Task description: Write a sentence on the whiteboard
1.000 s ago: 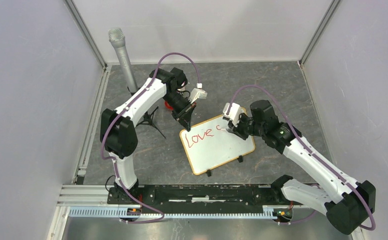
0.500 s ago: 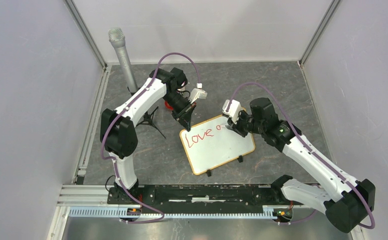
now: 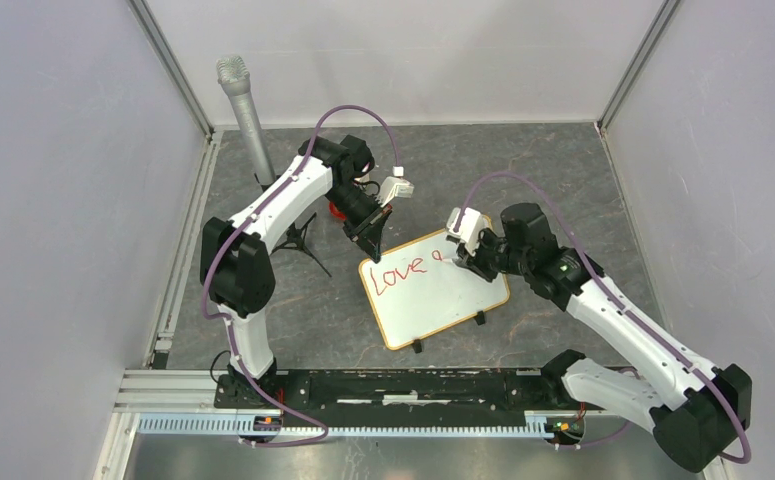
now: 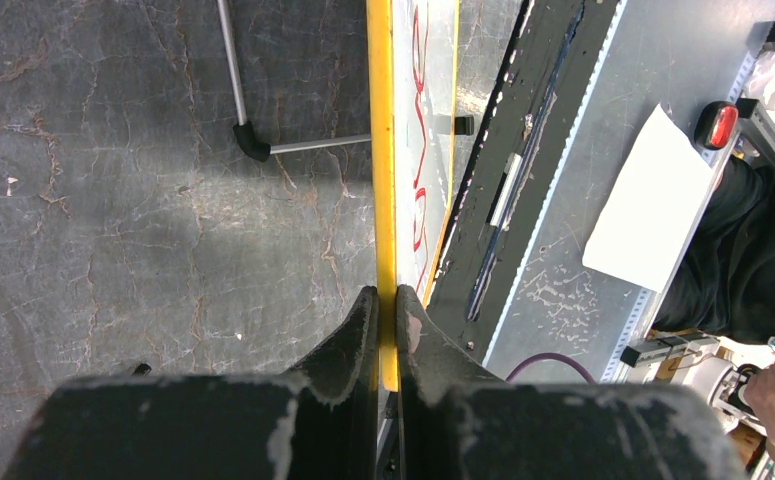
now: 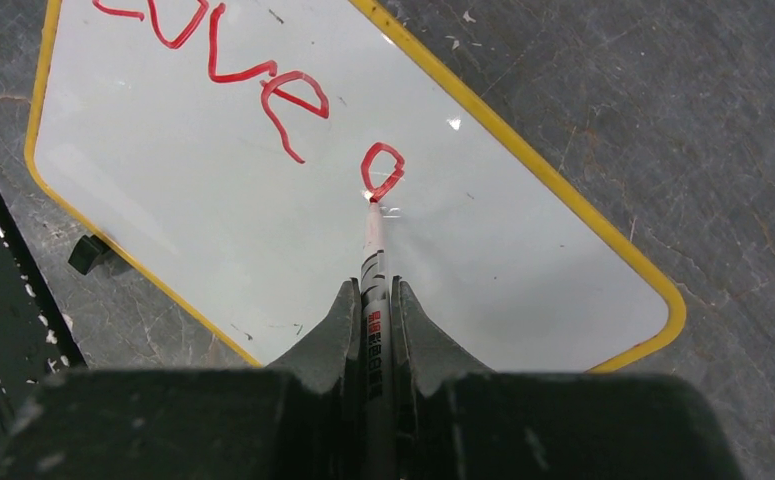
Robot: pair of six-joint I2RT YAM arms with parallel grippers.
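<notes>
The whiteboard [image 3: 443, 295] lies tilted on the grey table, white with a yellow-wood frame [image 5: 553, 180]. Red cursive writing [image 3: 400, 272] on it reads "Love", followed by a small closed loop [image 5: 382, 170]. My right gripper [image 5: 374, 290] is shut on a white marker [image 5: 373, 255], whose tip touches the board at the bottom of that loop. My left gripper [image 4: 386, 300] is shut on the board's yellow frame edge [image 4: 380, 150] at its far left corner, also seen from above [image 3: 368, 245].
A grey microphone [image 3: 245, 110] stands on a small black tripod [image 3: 298, 240] at the back left, one tripod leg [image 4: 303, 146] near the board. Two black clip feet [image 3: 416, 346] sit at the board's near edge. Grey walls enclose the table; a black rail [image 3: 393, 385] runs along the front.
The right gripper's marker has gone from an open curve after "Love" to a closed loop, its tip now at the loop's bottom. The left arm and board have not moved.
</notes>
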